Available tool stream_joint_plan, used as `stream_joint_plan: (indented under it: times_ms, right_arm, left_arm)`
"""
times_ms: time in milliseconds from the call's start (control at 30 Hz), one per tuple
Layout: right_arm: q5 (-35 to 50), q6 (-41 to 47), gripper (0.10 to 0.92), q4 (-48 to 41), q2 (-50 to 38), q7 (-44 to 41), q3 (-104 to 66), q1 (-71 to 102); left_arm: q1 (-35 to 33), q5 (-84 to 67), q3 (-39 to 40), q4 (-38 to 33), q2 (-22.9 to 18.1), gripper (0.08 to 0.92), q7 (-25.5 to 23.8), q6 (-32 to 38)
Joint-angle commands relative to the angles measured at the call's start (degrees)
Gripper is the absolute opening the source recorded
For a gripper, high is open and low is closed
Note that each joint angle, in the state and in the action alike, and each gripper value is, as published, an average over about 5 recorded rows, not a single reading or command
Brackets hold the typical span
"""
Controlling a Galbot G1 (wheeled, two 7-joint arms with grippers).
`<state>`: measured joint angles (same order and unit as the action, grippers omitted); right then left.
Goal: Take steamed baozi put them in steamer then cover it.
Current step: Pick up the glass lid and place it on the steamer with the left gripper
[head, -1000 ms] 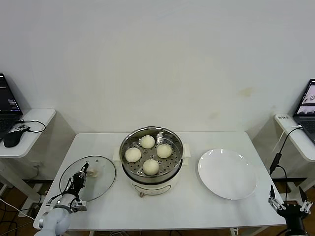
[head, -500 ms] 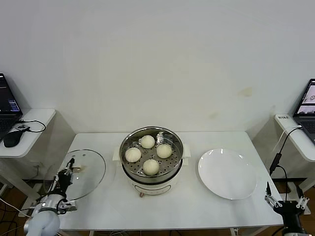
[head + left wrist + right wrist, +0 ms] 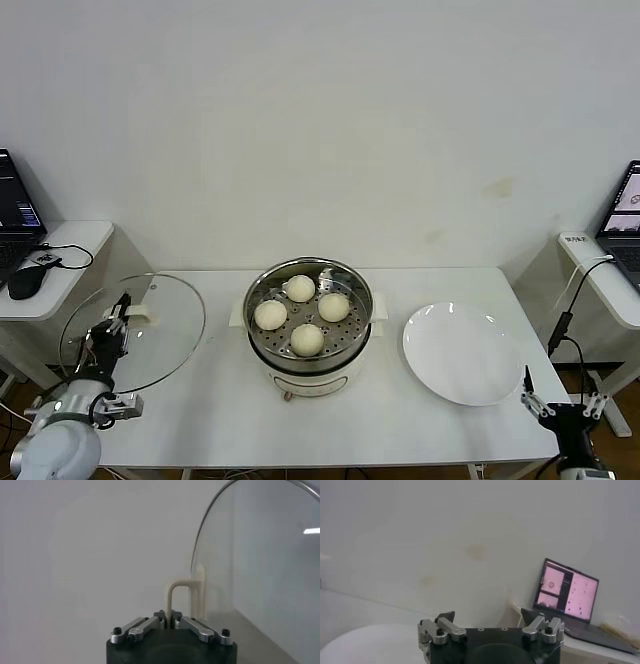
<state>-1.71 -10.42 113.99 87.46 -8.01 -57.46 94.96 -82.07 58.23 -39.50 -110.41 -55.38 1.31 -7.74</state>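
Observation:
The steamer [image 3: 308,362] stands mid-table, its shiny pot holding four cream-white baozi [image 3: 307,339] on the perforated tray. My left gripper [image 3: 113,322] is shut on the cream-white handle [image 3: 181,600] of the glass cover [image 3: 140,330], which is lifted and tilted over the table's left edge, left of the steamer. In the left wrist view the glass of the cover [image 3: 260,565] stands on edge. My right gripper [image 3: 560,405] is open and empty, raised near the table's front right corner.
A flat white plate [image 3: 462,353] lies right of the steamer. Side desks with laptops [image 3: 625,215] stand left and right; the left one holds a mouse [image 3: 22,283]. A cable hangs at the right desk.
My left gripper has lifted the cover off the table, carrying it up and to the left and tilting it. My right gripper has moved slightly to the left.

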Motion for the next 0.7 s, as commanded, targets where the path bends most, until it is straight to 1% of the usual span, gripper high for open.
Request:
stream_joint_plan:
  times_ms: [33, 133, 267, 433, 567, 700]
  right_arm:
    - [-1.9, -0.2, 0.823, -2.0, 0.5, 1.0, 4.9, -0.3]
    - [-3.2, -0.6, 0.823, -4.0, 0.7, 1.4, 6.5, -1.1]
    - [-4.7, -0.9, 0.823, -6.1, 0.9, 1.8, 7.9, -2.3]
    - [-5.3, -0.8, 0.823, -7.3, 1.0, 2.0, 9.1, -3.0]
    - [-5.8, -0.9, 0.823, -8.1, 1.0, 2.2, 9.7, -3.3]
    - [-6.8, -0.8, 0.823, -8.9, 1.3, 2.5, 10.1, -3.9]
  left_arm:
    - [2.1, -3.9, 11.4, -12.5, 4.2, 0.138, -6.2, -5.6]
    - [6.4, -3.2, 17.8, -11.7, 4.7, 0.138, -5.5, -6.2]
    - [13.0, -3.4, 26.0, -9.7, 3.9, 0.138, -4.7, -7.1]
    - [20.5, -5.9, 34.4, -8.0, 3.1, 0.138, -4.4, -10.4]
    - [25.7, -6.3, 39.0, -6.4, 2.1, 0.138, -6.2, -14.6]
    - [29.1, -3.8, 41.7, -4.8, -0.5, 0.138, -9.3, -19.2]
